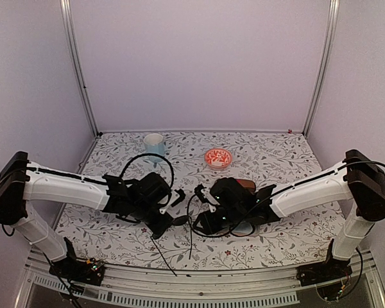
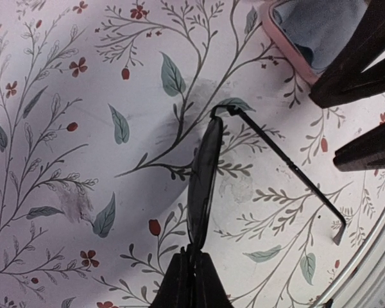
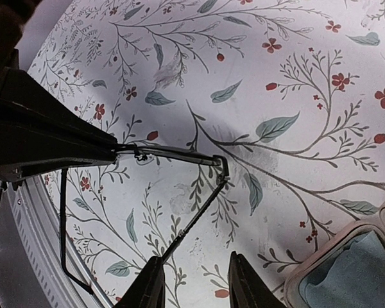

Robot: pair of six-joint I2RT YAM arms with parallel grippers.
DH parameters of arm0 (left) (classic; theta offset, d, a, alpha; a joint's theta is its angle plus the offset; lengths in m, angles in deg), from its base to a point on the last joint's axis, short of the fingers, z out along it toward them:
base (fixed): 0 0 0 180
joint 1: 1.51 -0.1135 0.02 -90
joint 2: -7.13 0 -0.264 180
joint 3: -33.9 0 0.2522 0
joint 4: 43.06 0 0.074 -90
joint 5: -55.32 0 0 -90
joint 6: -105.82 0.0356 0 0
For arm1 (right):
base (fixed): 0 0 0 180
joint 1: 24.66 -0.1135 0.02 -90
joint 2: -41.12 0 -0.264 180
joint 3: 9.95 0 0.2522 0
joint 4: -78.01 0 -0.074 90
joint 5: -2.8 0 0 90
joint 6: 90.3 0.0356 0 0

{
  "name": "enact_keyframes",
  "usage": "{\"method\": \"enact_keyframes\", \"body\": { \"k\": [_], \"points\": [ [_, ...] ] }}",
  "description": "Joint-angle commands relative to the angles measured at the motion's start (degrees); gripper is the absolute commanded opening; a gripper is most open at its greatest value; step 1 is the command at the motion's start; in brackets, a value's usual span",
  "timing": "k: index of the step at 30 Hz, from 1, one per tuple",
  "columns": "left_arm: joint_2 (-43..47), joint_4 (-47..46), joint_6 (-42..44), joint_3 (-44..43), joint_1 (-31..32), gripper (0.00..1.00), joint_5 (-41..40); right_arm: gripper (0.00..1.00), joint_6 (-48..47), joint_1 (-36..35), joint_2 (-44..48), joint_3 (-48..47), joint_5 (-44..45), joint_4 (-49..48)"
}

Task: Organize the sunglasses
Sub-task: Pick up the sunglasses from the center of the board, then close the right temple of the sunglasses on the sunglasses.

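Observation:
The black sunglasses (image 2: 203, 173) are held edge-on above the floral table. My left gripper (image 2: 194, 260) is shut on the near end of their front; it also shows in the top view (image 1: 169, 223). One thin black temple arm (image 2: 289, 170) is swung out to the right. In the right wrist view that arm (image 3: 191, 215) runs down to the left finger (image 3: 147, 289) of my right gripper (image 3: 196, 289), which is open and empty, and passes behind it. The right gripper also shows in the top view (image 1: 199, 221). The pinkish see-through glasses are out of view.
An open pink case (image 3: 346, 269) with blue lining lies just right of the right gripper, also in the left wrist view (image 2: 301, 35). A brown case (image 1: 246, 185), a red bowl (image 1: 218, 158) and a white cup (image 1: 154, 142) stand behind. The front rail (image 3: 32, 218) is close.

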State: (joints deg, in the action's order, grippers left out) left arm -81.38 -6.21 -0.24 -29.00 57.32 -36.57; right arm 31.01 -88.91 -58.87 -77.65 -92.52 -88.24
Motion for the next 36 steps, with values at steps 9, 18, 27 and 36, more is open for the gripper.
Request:
{"method": "enact_keyframes", "body": {
  "k": [9, 18, 27, 36],
  "points": [
    [3.67, -1.57, -0.33, -1.07, -0.88, 0.0, 2.81, 0.22, 2.21, -0.3, -1.25, -1.16, 1.95, 1.14],
    [4.36, -3.71, -1.57, -0.95, -1.69, 0.0, 4.94, 0.18, 2.35, -0.35, -2.24, -2.18, -0.5, -0.69],
    [1.89, -7.19, -2.52, -1.33, -1.8, 0.0, 7.02, 0.13, 3.7, -0.46, -3.74, -3.86, -2.93, -3.76],
    [1.15, -10.99, -3.67, -0.72, -2.37, 0.0, 10.19, 0.12, 5.24, -0.58, -5.97, -4.99, -3.55, -4.29]
  ]
}}
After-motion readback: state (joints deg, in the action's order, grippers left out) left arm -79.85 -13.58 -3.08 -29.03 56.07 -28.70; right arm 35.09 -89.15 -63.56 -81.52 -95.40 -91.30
